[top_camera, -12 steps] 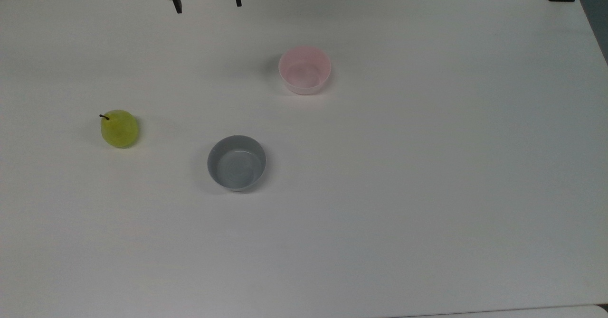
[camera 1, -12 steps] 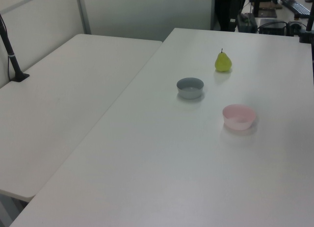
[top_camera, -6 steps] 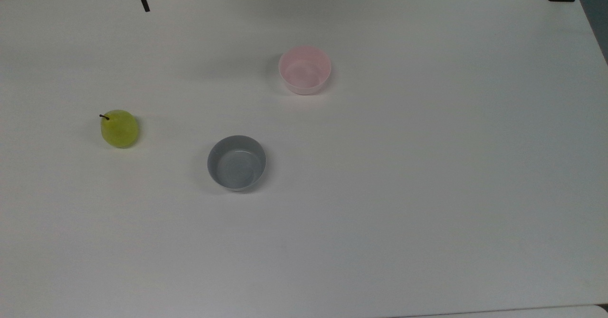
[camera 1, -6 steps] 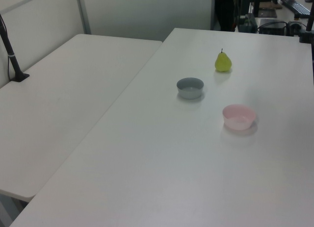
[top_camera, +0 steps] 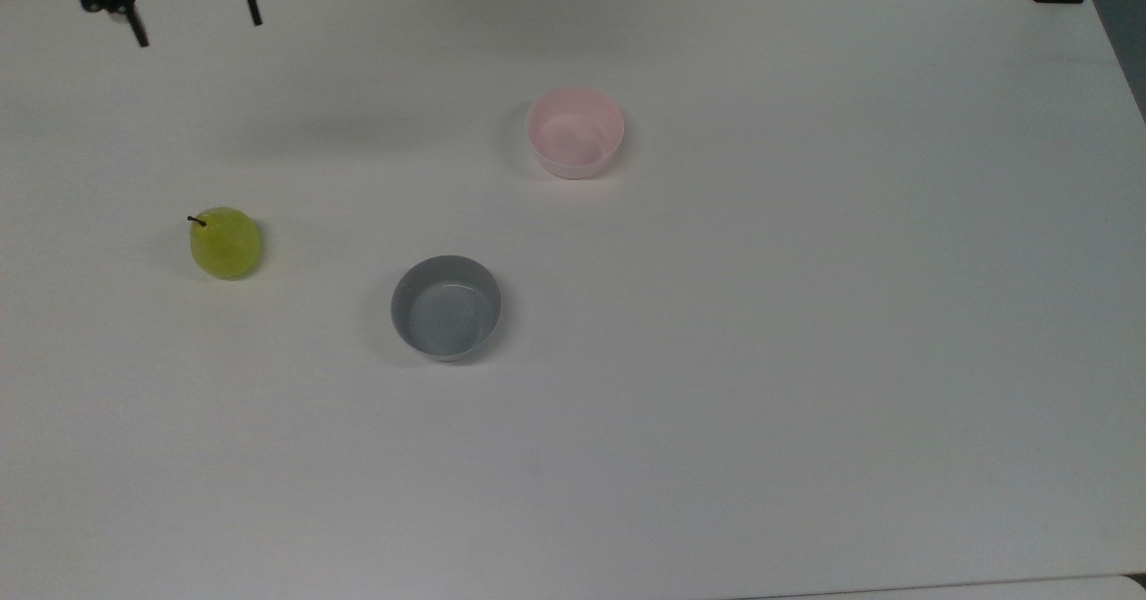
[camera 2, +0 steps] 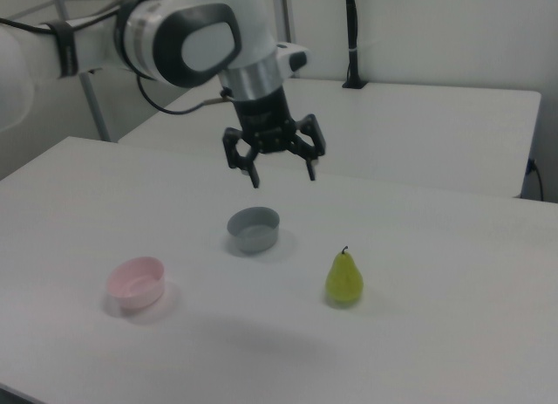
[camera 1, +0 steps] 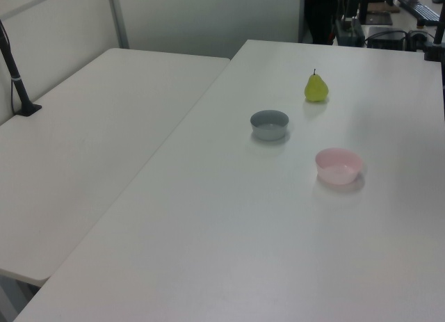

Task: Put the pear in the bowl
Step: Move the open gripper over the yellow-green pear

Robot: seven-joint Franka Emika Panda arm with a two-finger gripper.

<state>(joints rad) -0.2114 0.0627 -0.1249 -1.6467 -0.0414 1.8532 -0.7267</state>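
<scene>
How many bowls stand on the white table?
2. The pink bowl stands nearer the top view's top edge; the grey bowl stands below it, toward the top view's left. Both are empty.

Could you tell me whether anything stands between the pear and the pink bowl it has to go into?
Nothing visible does. In the top view, the pear stands alone on the table, and the line to the pink bowl crosses bare surface. The grey bowl sits below that line, apart from both. The gripper hangs open above.
</scene>
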